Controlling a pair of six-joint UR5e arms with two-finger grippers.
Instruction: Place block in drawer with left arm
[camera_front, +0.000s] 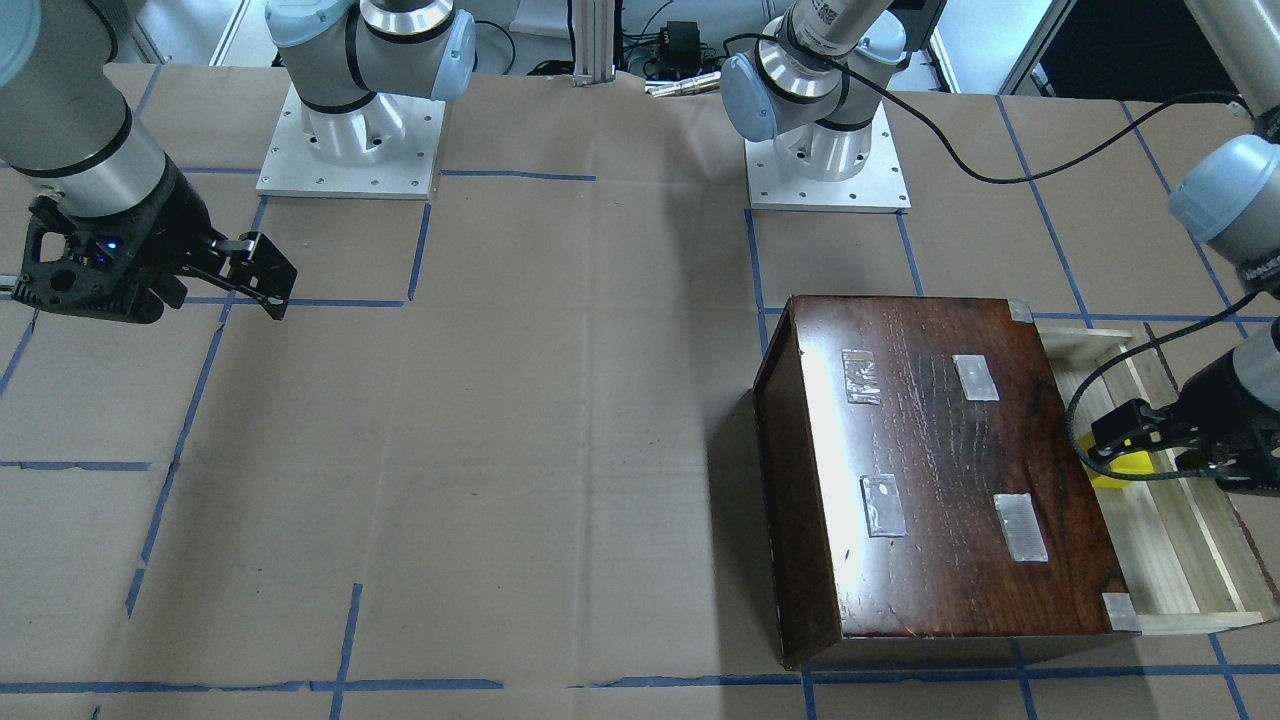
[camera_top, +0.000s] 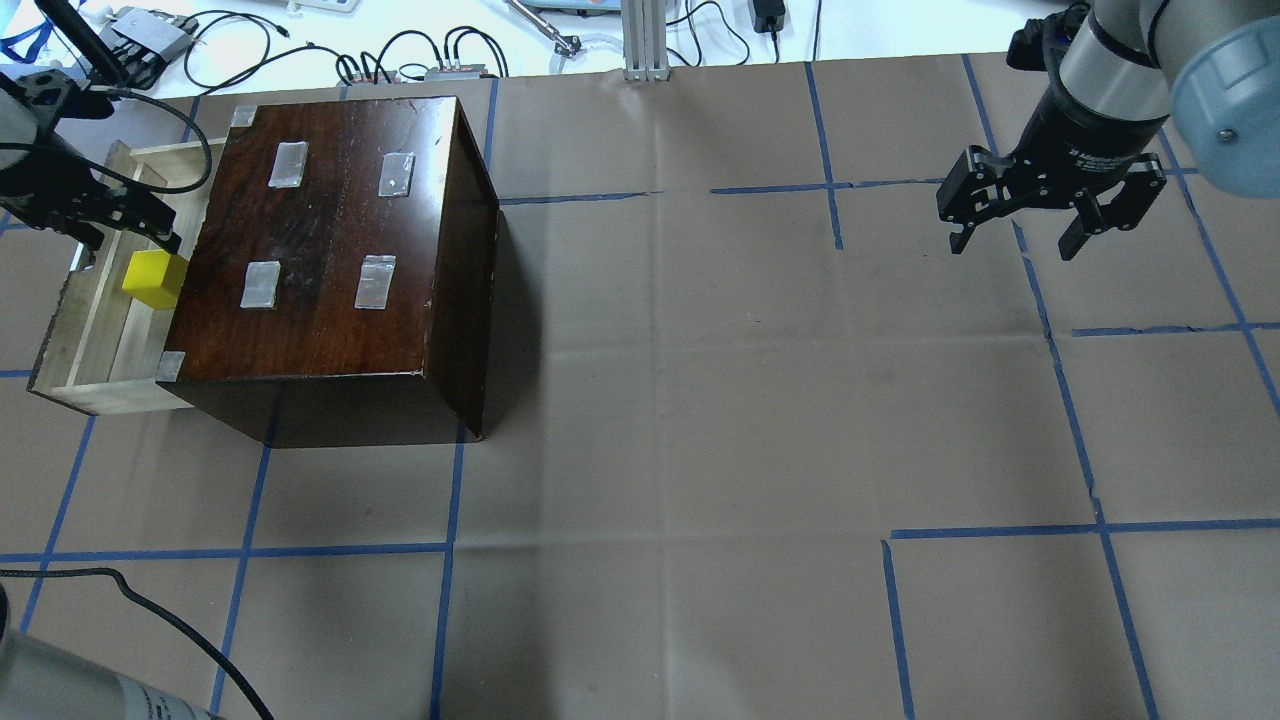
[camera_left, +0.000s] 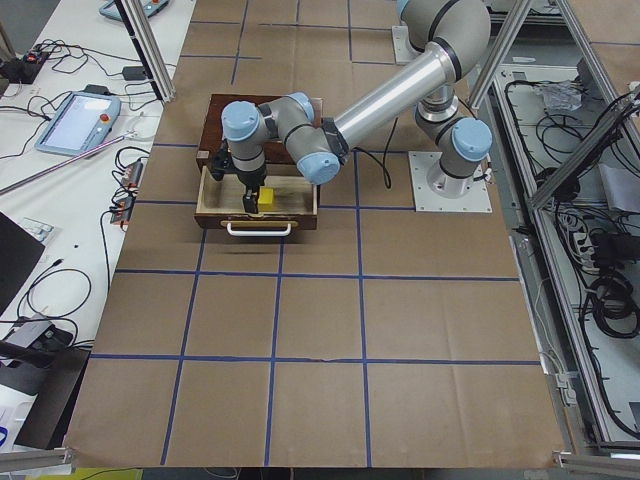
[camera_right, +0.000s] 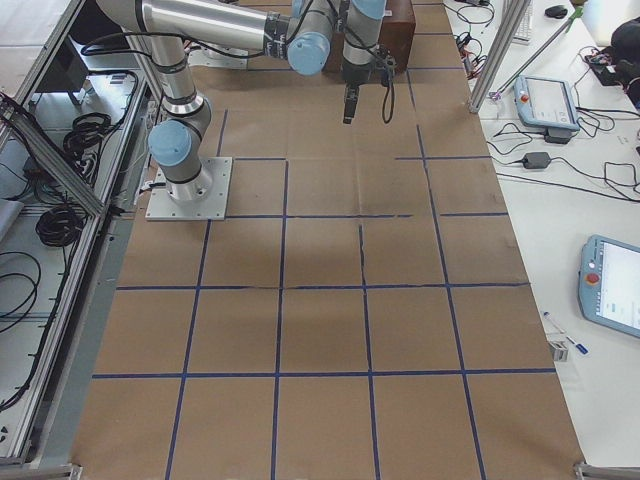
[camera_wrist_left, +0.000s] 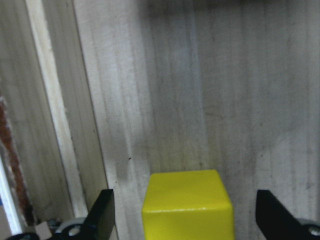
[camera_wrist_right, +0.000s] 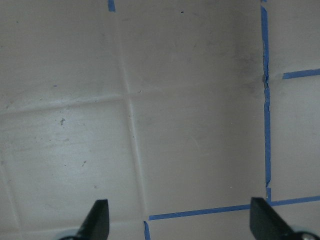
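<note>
The yellow block (camera_top: 152, 278) sits on the floor of the pulled-out pale wood drawer (camera_top: 100, 340), close to the dark-brown cabinet (camera_top: 330, 230). My left gripper (camera_top: 125, 238) hangs over the drawer, open, its fingers (camera_wrist_left: 102, 215) spread wide on either side of the block (camera_wrist_left: 187, 205) without touching it. The front view shows the same: block (camera_front: 1120, 468), drawer (camera_front: 1180, 540), left gripper (camera_front: 1160, 445). My right gripper (camera_top: 1012, 245) is open and empty above the table, far from the cabinet.
The cabinet (camera_front: 950, 460) carries several silver tape patches on top. A loose black cable (camera_front: 1075, 420) loops from my left gripper over the drawer. Blue tape lines (camera_top: 450, 500) grid the brown paper table. Cables and devices (camera_top: 420, 60) lie beyond the far edge.
</note>
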